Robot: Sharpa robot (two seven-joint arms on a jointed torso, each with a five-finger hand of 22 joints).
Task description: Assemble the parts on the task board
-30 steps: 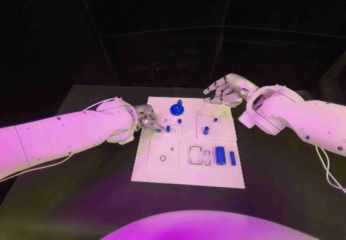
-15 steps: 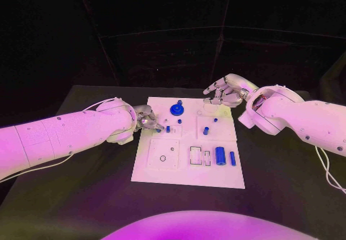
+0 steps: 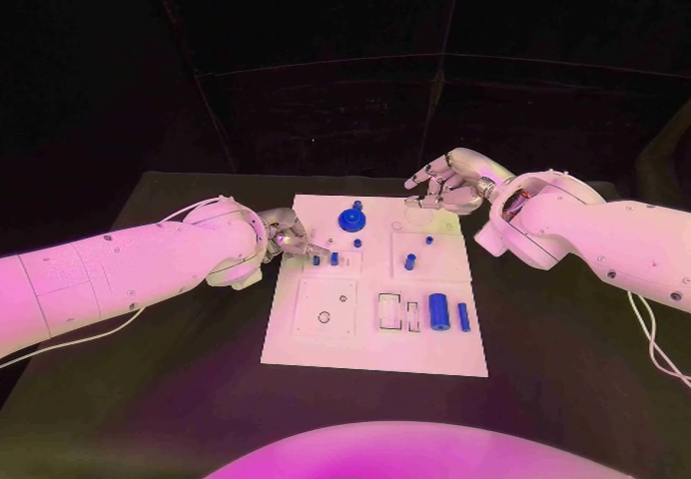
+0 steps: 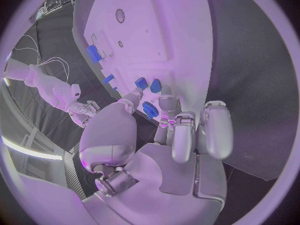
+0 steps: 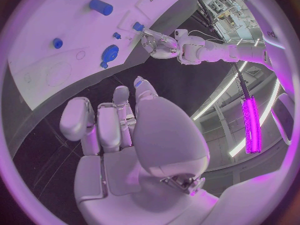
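Observation:
The white task board (image 3: 325,344) lies in the middle of the table. My left hand (image 3: 287,239) is at the board's left edge, its fingertips (image 4: 167,104) right by two small blue pegs (image 3: 326,259). Whether it pinches one of them I cannot tell. A round blue knob part (image 3: 352,218) stands near the far end, and it appears between thumb and fingers in the left wrist view (image 4: 150,110). My right hand (image 3: 448,184) hovers over the far right corner with loosely bent fingers and nothing in it. A thick blue cylinder (image 3: 439,307) and a thinner one (image 3: 463,315) lie at the near right.
Further blue pegs stand mid-board (image 3: 410,261), (image 3: 429,239), (image 3: 357,241). Empty recesses (image 3: 390,309) and a square plate with a small hole (image 3: 325,317) sit on the near half. Black table (image 3: 173,399) surrounds the board on every side.
My left hand has barely moved, with the two small blue pegs still at its fingertips. The right hand has stayed where it was.

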